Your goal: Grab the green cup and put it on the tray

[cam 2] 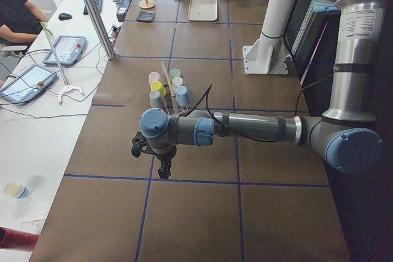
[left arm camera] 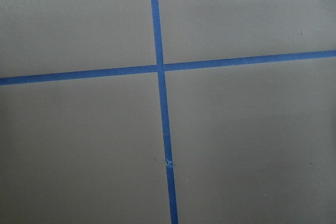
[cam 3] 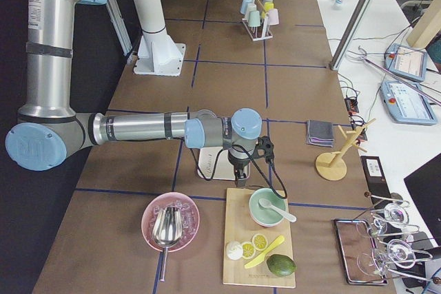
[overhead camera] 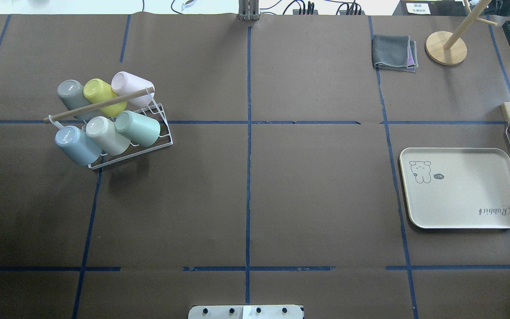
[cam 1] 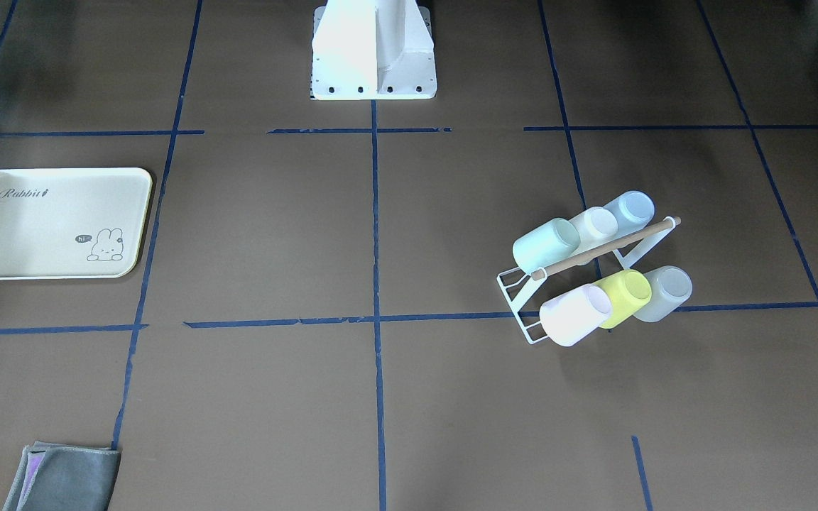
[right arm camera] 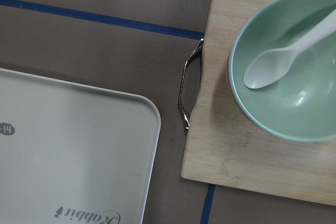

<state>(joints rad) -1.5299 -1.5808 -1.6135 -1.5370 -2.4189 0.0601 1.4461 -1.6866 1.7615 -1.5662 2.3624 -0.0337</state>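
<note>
The green cup [overhead camera: 137, 128] lies tilted on a white wire rack [overhead camera: 166, 137] on the table's left side, at the end of the row nearer the robot, next to a cream cup [overhead camera: 106, 135]. It also shows in the front view [cam 1: 545, 245]. The cream tray [overhead camera: 461, 188] with the "Rabbit" script lies flat on the right side and holds nothing; it also shows in the right wrist view [right arm camera: 68, 156]. My left gripper [cam 2: 163, 170] hangs over bare table, well short of the rack. My right gripper [cam 3: 240, 180] hangs by the tray's edge. I cannot tell whether either gripper is open or shut.
The rack also holds blue [overhead camera: 77, 145], grey [overhead camera: 71, 94], yellow-green [overhead camera: 98, 93] and pink [overhead camera: 131, 86] cups under a wooden bar. A wooden board [right arm camera: 252, 129] with a green bowl [right arm camera: 294, 103] and a spoon lies beside the tray. A grey cloth [overhead camera: 394, 53] and a wooden stand [overhead camera: 446, 46] are at the far right.
</note>
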